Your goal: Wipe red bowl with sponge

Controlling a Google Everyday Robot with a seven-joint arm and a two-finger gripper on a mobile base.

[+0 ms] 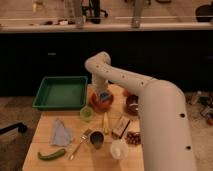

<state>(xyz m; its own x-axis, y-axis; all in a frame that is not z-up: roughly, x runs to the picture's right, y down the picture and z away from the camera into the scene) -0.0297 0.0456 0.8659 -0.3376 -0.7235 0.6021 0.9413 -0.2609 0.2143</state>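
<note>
Camera view: the robot's gripper reaches down into the red bowl, which sits near the middle of the bench, just right of the green tray. The blue sponge lies at its tip inside the bowl. The gripper is shut; whether it is clamped on the sponge cannot be told. The wipe appears under way, with sponge and bowl together; sweeping round the bowl's inside seems left to do.
</note>
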